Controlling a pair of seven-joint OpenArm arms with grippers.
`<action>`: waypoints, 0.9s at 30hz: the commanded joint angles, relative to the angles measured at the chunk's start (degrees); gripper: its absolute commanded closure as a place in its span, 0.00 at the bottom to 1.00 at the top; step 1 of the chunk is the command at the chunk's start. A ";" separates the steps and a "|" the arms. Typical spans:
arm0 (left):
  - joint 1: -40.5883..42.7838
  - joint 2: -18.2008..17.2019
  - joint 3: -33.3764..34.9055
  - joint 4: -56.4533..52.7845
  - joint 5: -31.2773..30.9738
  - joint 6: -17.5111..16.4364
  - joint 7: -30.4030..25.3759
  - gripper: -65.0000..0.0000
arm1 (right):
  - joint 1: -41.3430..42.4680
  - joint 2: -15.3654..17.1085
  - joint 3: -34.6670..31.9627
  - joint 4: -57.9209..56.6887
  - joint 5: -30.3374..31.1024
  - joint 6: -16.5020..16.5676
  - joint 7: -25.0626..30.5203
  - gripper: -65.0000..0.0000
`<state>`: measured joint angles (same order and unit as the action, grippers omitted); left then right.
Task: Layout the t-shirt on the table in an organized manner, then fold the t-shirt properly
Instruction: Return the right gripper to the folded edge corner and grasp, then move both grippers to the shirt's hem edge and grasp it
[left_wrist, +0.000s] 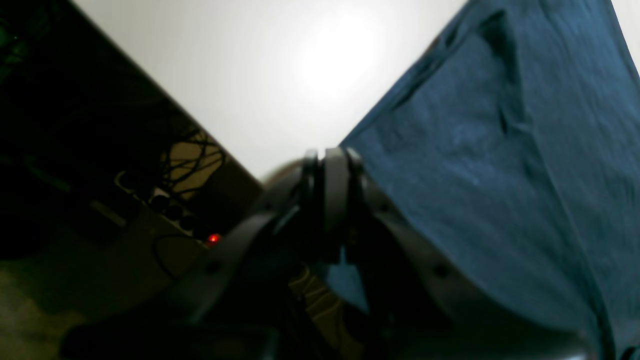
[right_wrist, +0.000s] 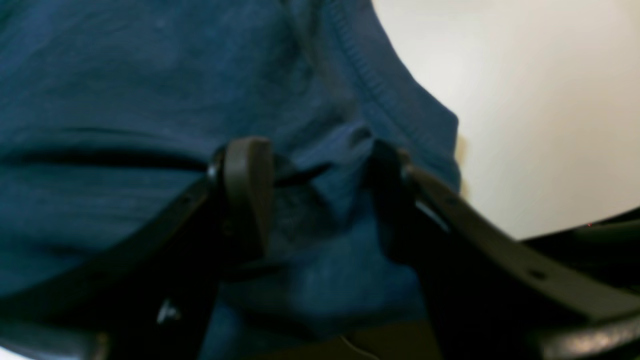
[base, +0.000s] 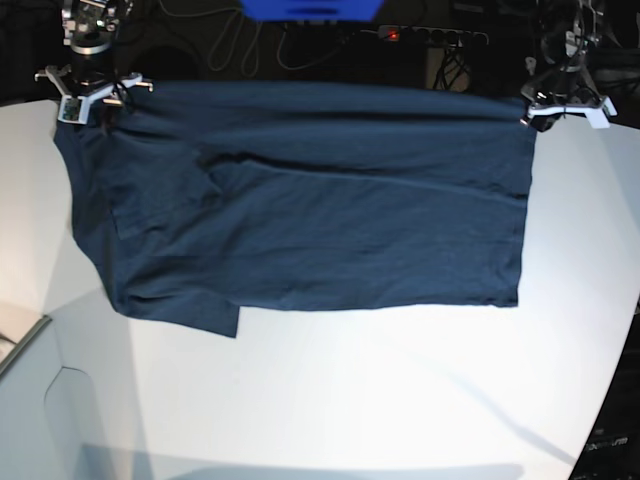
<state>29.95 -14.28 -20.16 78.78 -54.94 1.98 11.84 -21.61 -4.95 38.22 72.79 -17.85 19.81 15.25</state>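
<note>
Left wrist sharpness: we see the dark left gripper (left_wrist: 330, 165) badly blurred, its tips pressed together; cloth between them cannot be made out.
Left wrist crop: the dark navy soft cloth t-shirt (left_wrist: 500, 175) runs off the right and bottom edges.
Right wrist sharpness: the black right gripper (right_wrist: 320, 165) is soft, its fingers dark masses with navy folds bunched between them.
Base view far edge: both arms are cut off by the top edge; the jaws are at the cloth's upper corners.
Neck label: hidden from us.
Large smooth white table (base: 350, 390): cut off at the bottom edge.
</note>
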 joint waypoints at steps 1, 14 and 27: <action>0.33 -0.53 -0.45 0.65 0.04 0.53 -1.07 1.00 | -0.15 -0.90 0.16 1.97 -0.31 0.19 0.27 0.46; 1.03 -0.44 -0.54 9.88 -0.05 0.62 -0.98 0.53 | 9.96 -3.36 0.07 9.01 -0.31 0.36 -0.26 0.46; -16.20 -0.97 -0.45 5.57 0.65 0.97 -0.98 0.51 | 24.90 -1.60 -0.02 7.43 -0.57 6.43 -12.04 0.45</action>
<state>13.85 -14.44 -20.21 83.83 -54.02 3.11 11.86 2.28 -6.85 38.44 79.37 -19.14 25.69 1.56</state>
